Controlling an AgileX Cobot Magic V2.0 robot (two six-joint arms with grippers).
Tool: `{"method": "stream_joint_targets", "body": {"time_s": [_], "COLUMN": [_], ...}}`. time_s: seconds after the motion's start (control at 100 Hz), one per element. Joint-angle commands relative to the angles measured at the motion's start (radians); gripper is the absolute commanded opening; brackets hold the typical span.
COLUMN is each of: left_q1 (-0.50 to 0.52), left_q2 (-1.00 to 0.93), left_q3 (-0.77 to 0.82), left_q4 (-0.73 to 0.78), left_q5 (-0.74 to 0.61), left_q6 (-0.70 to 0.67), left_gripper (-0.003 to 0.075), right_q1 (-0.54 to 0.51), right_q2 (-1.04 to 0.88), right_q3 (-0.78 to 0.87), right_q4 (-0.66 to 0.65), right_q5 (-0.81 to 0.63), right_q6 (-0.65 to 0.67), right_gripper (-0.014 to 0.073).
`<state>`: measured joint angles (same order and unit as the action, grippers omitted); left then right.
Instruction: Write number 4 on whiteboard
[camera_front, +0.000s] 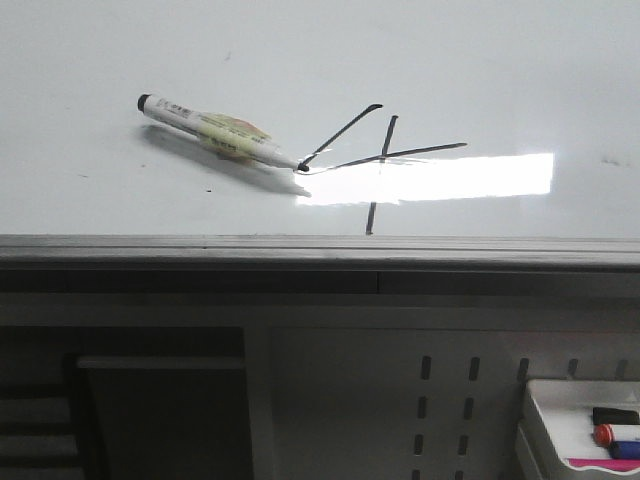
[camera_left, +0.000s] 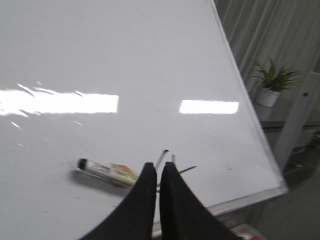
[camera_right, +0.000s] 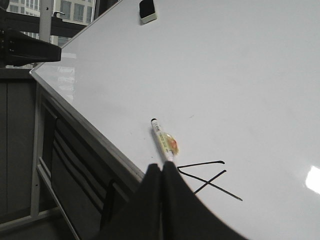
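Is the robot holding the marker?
No, the marker lies loose on the whiteboard beside the 4, nothing gripping it.

a potted plant (camera_left: 272, 82) stood in a white pot beside a wall of grey vertical panels (camera_left: 260, 35). below the front edge, a perforated grey panel (camera_front: 440, 400) carried a white tray (camera_front: 560, 430) of coloured markers. windows (camera_right: 30, 7) showed daylit buildings outside.
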<state>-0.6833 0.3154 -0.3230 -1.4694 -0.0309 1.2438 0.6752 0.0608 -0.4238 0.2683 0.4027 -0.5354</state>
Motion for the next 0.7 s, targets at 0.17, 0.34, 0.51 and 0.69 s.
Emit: {"method": "stream_joint_targets", "body": {"time_s": [0.17, 0.34, 0.51, 0.69], "left_q1": [0.314, 0.506, 0.549, 0.549], "left_q2": [-0.115, -0.271, -0.340, -0.340], "left_q3": [0.083, 0.173, 0.244, 0.306], "left_q4": [0.724, 1.118, 1.233, 1.238], "left_q5": [0.191, 0.279, 0.272, 0.288], "left_q6": [-0.319, -0.859, -0.979, -0.981], "left_gripper": [-0.0020, -0.0020, -0.0020, -0.0020], "right_q1": [-0.007, -0.007, -0.007, -0.007], "right_q2": [0.011, 0.011, 0.011, 0.011], "right_q3": [-0.023, -0.023, -0.023, -0.023], "right_q4": [0.000, 0.000, 0.000, 0.000], "right_q5": [-0.072, -0.072, -0.072, -0.072], "right_q6": [-0.004, -0.004, -0.004, -0.004], "right_gripper": [-0.0064, -0.0064, -0.0064, -0.0064]}}
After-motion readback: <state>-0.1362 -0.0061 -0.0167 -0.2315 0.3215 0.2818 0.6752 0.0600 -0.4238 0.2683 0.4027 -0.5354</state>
